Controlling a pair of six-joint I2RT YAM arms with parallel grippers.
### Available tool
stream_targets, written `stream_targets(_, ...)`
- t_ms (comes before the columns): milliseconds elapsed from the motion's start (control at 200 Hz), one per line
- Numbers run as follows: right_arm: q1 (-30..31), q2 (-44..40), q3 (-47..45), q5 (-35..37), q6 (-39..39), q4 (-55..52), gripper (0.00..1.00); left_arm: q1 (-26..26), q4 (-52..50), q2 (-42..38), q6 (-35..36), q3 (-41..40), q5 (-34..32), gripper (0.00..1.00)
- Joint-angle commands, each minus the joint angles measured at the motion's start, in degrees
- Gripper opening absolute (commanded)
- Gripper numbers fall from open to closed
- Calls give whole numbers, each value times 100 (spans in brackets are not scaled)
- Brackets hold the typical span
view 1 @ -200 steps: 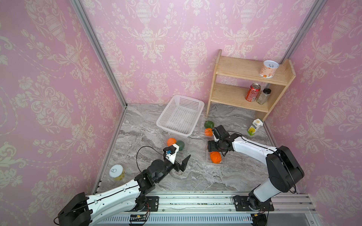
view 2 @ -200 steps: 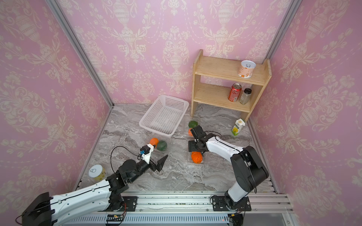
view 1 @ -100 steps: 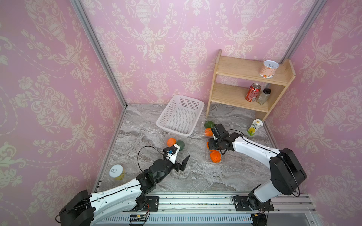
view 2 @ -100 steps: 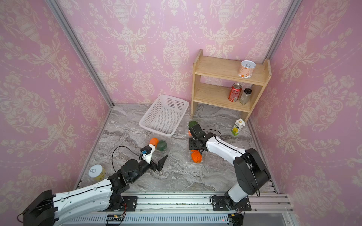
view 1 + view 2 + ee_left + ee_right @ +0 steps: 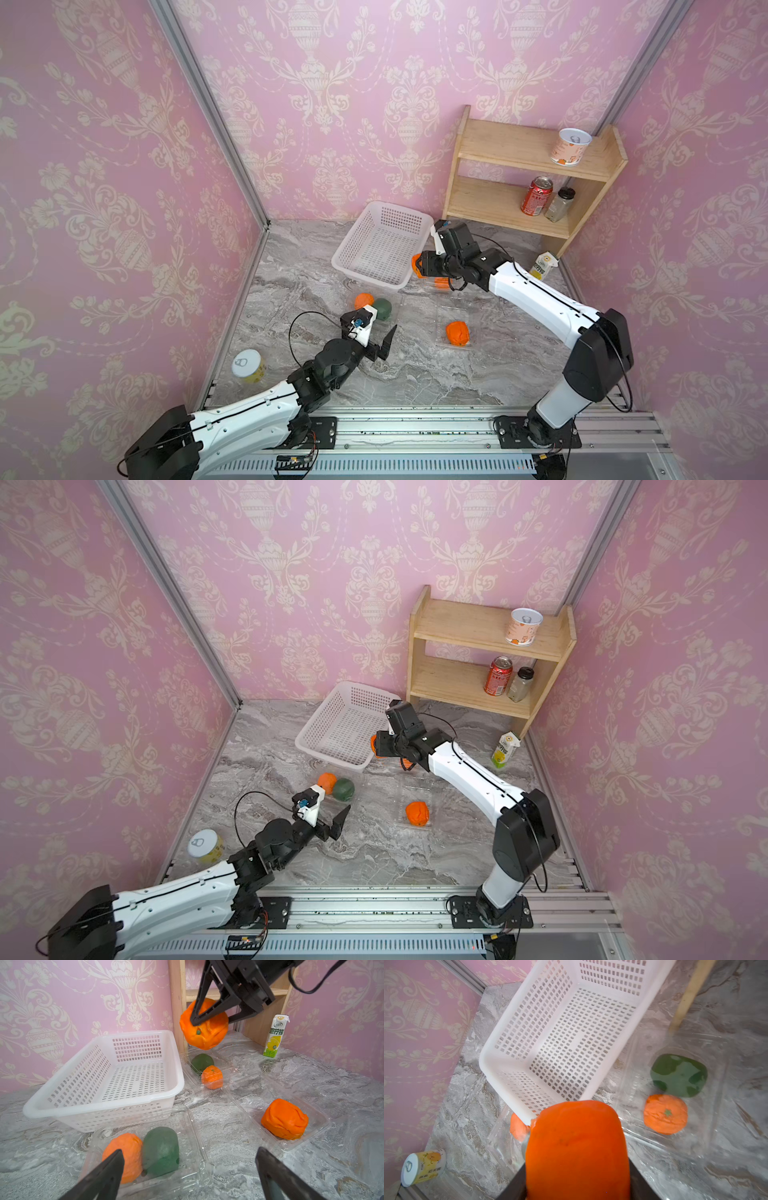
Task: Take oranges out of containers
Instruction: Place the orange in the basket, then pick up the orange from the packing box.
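My right gripper (image 5: 420,266) is shut on an orange (image 5: 577,1147) and holds it in the air beside the white basket's near right corner. The held orange (image 5: 204,1026) shows a small green stem mark in the left wrist view. Three clear containers lie on the marble floor. The back one (image 5: 228,1064) holds an orange (image 5: 212,1077) and a green fruit (image 5: 202,1062). The middle one (image 5: 318,1126) holds one orange (image 5: 457,332). The front one (image 5: 195,1167) holds an orange (image 5: 364,300) and a green fruit (image 5: 382,309). My left gripper (image 5: 190,1152) is open just in front of that container, with nothing between its fingers.
A white perforated basket (image 5: 382,245) stands at the back, left of a wooden shelf (image 5: 519,183) with cans and a jar. A juice carton (image 5: 542,266) stands by the shelf's foot. A yellow can (image 5: 248,365) stands at the front left.
My right gripper has closed on an orange and lifted it up and toward the basket's corner. The left arm has barely moved.
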Motion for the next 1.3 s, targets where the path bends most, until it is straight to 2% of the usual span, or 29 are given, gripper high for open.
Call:
stream_targets(0, 31, 767, 788, -316, -173, -298, 53, 94, 47, -79, 193, -108, -228, 99)
stream_targets(135, 30, 1709, 1874, -304, -177, -636, 56, 178, 68, -56, 182, -129, -255, 99)
stream_targets(250, 36, 2194, 2418, -304, -164, -612, 59, 240, 74, 20, 155, -126, -212, 99)
stream_targets(350, 36, 2504, 2916, -270, -238, -849, 72, 281, 73, 85, 127, -117, -187, 99)
stream_targets(520, 36, 2508, 3154, -282, -400, -1047, 83, 316, 81, 114, 87, -118, -129, 99)
stream_targets(600, 43, 2279, 2993, -261, -481, -1057, 83, 325, 88, 96, 83, -119, -47, 99)
stream_targets(811, 323, 935, 1588, 426, -739, -824, 82, 330, 70, 100, 86, -81, 158, 99)
stream_targets(961, 452, -137, 291, 842, -447, -861, 82, 329, 158, 170, 22, -88, 388, 99)
stream_targets(1066, 500, -992, -777, 874, -165, -667, 83, 328, 250, 247, -20, -94, 534, 99)
stream_targets(1296, 820, -2734, -2882, 1417, 546, -620, 85, 327, 507, 661, -153, -69, 608, 99)
